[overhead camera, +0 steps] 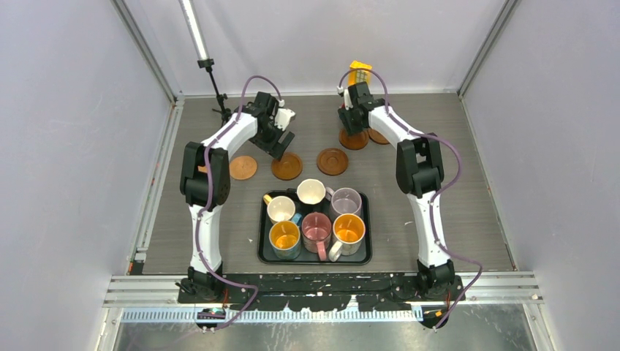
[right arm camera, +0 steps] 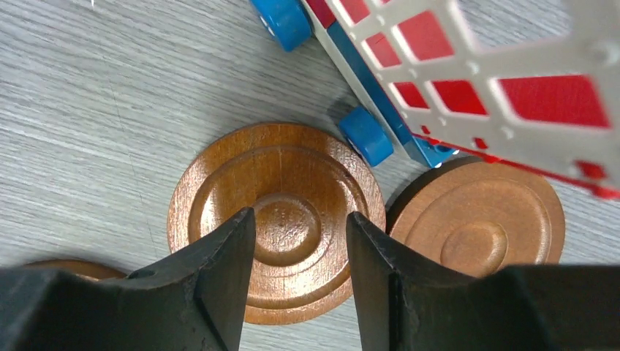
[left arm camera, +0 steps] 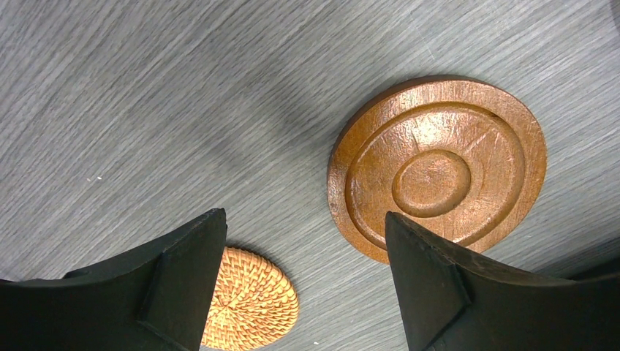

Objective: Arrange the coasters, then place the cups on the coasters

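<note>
While all six cups [overhead camera: 314,219] sit packed in the black tray [overhead camera: 314,259], none stands on a coaster, so we judge the task to be in its first part, the arranging. Beyond the tray we count four wooden coasters [overhead camera: 333,161]. Two lie side by side just past its far edge, and two lie farther off past its far right corner, almost touching each other. A woven coaster lies past the far left corner, and a sixth peeks out from under our left arm.

Our left gripper [left arm camera: 305,216] hangs past the tray's far left corner with its jaws spread wide and nothing between them. One coaster lies just beside one finger, and the woven coaster [left arm camera: 252,300] peeks out beside the other.

Our right gripper [right arm camera: 300,214] is over the left one of the two farther coasters. Its jaws stand partly apart above the coaster's centre, pinching nothing that we can see. A toy cart [right arm camera: 468,73] sits just beyond, with a blue wheel at that coaster's rim.

As we read it, the coasters have yet to be spaced out evenly, and then every cup must leave the tray.
</note>
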You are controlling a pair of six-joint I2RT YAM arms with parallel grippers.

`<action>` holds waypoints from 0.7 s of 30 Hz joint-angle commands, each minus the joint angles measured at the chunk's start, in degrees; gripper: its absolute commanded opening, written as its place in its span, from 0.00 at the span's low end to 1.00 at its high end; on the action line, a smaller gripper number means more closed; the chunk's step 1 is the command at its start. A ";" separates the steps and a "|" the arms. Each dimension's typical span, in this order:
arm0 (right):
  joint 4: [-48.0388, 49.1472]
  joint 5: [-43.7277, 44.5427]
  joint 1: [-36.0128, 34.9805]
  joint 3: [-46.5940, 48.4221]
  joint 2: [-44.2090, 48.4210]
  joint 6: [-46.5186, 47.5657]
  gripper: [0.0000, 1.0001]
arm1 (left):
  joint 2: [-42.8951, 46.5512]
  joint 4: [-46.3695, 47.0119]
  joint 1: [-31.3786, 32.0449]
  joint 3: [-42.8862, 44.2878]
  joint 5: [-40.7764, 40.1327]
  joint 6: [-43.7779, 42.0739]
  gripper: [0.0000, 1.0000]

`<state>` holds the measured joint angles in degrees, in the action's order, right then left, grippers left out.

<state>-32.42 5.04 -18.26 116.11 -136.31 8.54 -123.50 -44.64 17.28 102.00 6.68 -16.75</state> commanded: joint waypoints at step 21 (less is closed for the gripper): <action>-0.25 0.35 2.37 -27.60 17.69 4.48 0.52 | 2.84 -1.76 -0.31 3.57 0.88 -1.71 0.83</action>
<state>-29.69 5.69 -16.01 92.53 -122.48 13.23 -123.50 -45.67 17.21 104.01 6.68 -18.28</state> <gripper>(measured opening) 0.525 0.831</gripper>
